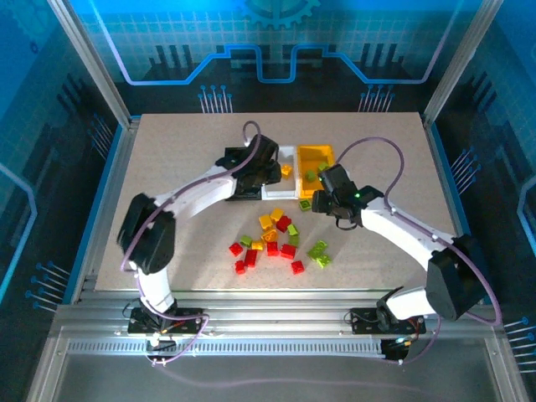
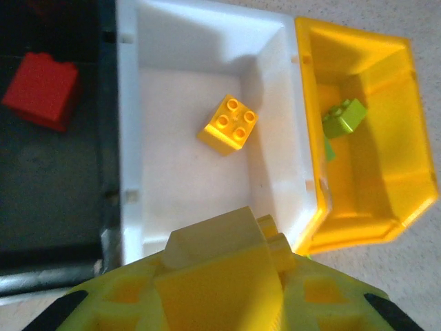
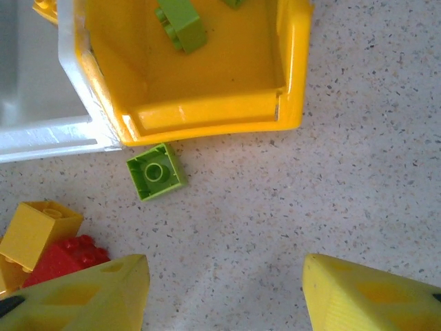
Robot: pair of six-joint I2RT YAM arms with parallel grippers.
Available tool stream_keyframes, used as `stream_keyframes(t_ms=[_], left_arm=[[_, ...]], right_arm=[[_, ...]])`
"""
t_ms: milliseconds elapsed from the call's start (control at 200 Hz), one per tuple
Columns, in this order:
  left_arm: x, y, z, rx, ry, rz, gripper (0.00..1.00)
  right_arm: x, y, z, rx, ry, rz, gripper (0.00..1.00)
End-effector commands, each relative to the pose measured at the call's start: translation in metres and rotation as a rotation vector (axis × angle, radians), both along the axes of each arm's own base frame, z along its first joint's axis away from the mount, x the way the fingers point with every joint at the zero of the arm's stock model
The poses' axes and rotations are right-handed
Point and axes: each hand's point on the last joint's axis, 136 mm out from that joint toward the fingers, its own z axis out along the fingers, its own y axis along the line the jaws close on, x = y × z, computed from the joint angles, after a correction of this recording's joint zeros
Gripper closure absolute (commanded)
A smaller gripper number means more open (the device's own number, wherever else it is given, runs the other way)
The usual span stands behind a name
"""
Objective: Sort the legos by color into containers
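Note:
Three bins stand in a row: black (image 2: 55,172), white (image 2: 172,179) and yellow-orange (image 2: 372,179). The black one holds a red brick (image 2: 41,89), the white one a yellow brick (image 2: 229,124), the yellow-orange one two lime green bricks (image 2: 344,116). My left gripper (image 2: 220,283) hangs over the white bin's near edge, shut on a yellow brick (image 2: 227,262). My right gripper (image 3: 224,289) is open over bare table just in front of the yellow-orange bin (image 3: 207,114). An upturned green brick (image 3: 156,171) lies ahead of it to the left, beside that bin.
Several loose red, yellow and green bricks (image 1: 272,243) lie in a pile on the table in front of the bins, with a few green ones (image 1: 319,254) to its right. A yellow brick (image 3: 38,231) and a red brick (image 3: 65,258) sit left of my right gripper.

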Motion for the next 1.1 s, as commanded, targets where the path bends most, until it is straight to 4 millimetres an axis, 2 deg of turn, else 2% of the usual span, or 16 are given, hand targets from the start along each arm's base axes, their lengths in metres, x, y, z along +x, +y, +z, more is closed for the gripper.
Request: stream_keyframes(t_ms=[0, 145, 240, 355, 380, 405, 520, 645, 700, 730, 755, 926, 1096], left_arm=[[0.012, -0.012, -0.011, 0.041, 0.033, -0.042, 0.74], [0.033, -0.018, -0.029, 0.077, 0.059, -0.032, 0.74], [0.040, -0.025, -0.036, 0.080, 0.069, -0.038, 0.69], [0.044, -0.029, -0.036, 0.073, 0.076, -0.042, 0.49], [0.044, -0.030, -0.033, 0.064, 0.072, -0.043, 0.45], [0.044, -0.032, -0.030, 0.055, 0.070, -0.045, 0.40], [0.041, -0.036, -0.008, -0.001, 0.048, -0.055, 0.26], [0.024, -0.039, 0.024, -0.105, 0.007, -0.076, 0.14], [0.012, -0.039, 0.036, -0.150, -0.004, -0.085, 0.09], [0.004, -0.038, 0.041, -0.172, -0.008, -0.089, 0.02], [-0.003, -0.038, 0.046, -0.191, -0.015, -0.096, 0.01], [-0.053, -0.024, 0.048, -0.262, -0.002, -0.121, 0.01], [-0.087, -0.001, 0.034, -0.268, 0.026, -0.105, 0.01]], right_arm=[[-0.007, -0.007, 0.002, 0.013, -0.007, -0.032, 0.38], [-0.013, -0.007, -0.002, 0.027, 0.007, -0.022, 0.38], [-0.019, -0.005, -0.006, 0.039, 0.024, -0.003, 0.37], [-0.025, 0.000, -0.009, 0.061, 0.051, 0.013, 0.36], [-0.026, 0.000, -0.009, 0.067, 0.052, 0.015, 0.36], [-0.033, -0.003, -0.019, 0.056, 0.080, 0.015, 0.35], [-0.043, -0.003, -0.026, 0.060, 0.119, 0.027, 0.34], [-0.059, -0.003, -0.036, 0.062, 0.188, 0.044, 0.32], [-0.070, -0.003, -0.043, 0.057, 0.232, 0.051, 0.32], [-0.076, -0.004, -0.047, 0.050, 0.256, 0.057, 0.32], [-0.082, -0.004, -0.050, 0.046, 0.277, 0.064, 0.32], [-0.124, 0.001, -0.066, 0.020, 0.393, 0.152, 0.30], [-0.144, 0.010, -0.077, 0.002, 0.450, 0.212, 0.28]])
